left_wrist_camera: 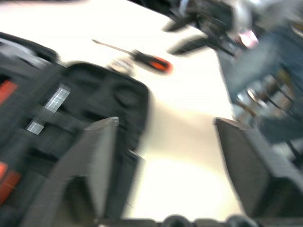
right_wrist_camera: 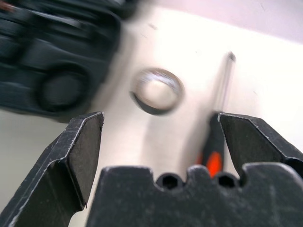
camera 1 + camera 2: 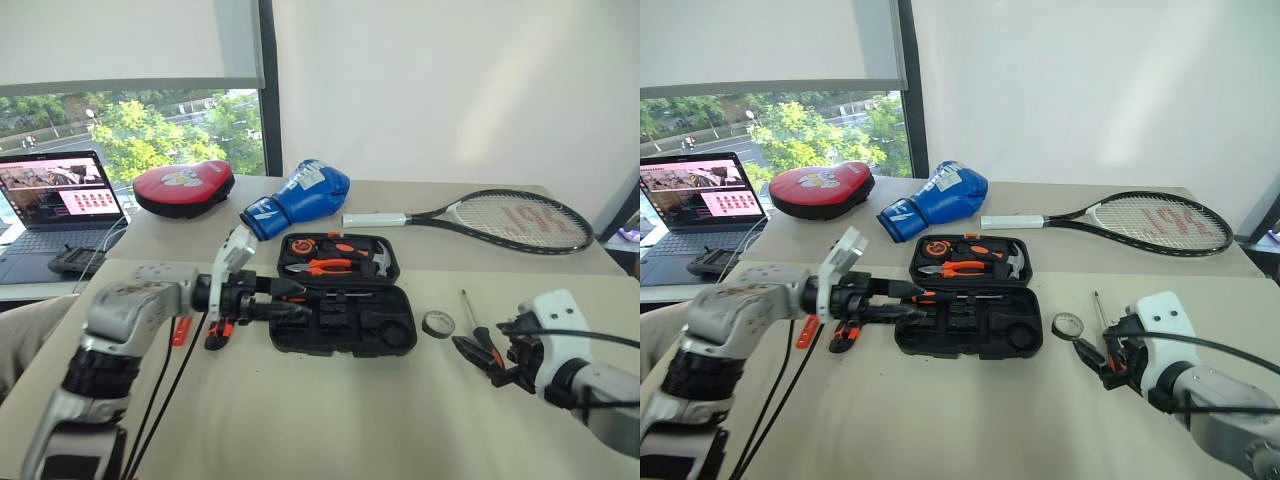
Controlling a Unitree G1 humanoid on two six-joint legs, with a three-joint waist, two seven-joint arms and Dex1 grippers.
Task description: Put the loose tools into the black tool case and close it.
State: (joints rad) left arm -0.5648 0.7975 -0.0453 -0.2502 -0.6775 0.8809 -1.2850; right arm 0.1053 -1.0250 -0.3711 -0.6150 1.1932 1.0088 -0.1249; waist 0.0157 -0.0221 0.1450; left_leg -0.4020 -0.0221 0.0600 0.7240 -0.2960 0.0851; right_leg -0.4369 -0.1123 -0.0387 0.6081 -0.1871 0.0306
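Note:
The black tool case (image 3: 345,322) lies open in the middle of the table, its lid (image 3: 338,257) flat behind it. A slim screwdriver (image 3: 932,297) lies across the case's near half. My left gripper (image 3: 300,300) is open and empty, pointing right over the case's left edge. An orange-and-black utility knife (image 3: 218,332) and a small orange tool (image 3: 181,330) lie on the table left of the case. To the right of the case are a dark tape roll (image 3: 438,323) and another slim screwdriver (image 3: 482,328). My right gripper (image 2: 161,118) is open just short of that screwdriver's handle (image 2: 214,153).
Orange-handled pliers (image 3: 330,267) and a small hammer (image 3: 378,260) sit in the lid. A blue boxing glove (image 3: 300,195), a red oval pad (image 3: 183,187) and a tennis racket (image 3: 500,218) lie at the back. A laptop (image 3: 55,200) stands at the far left.

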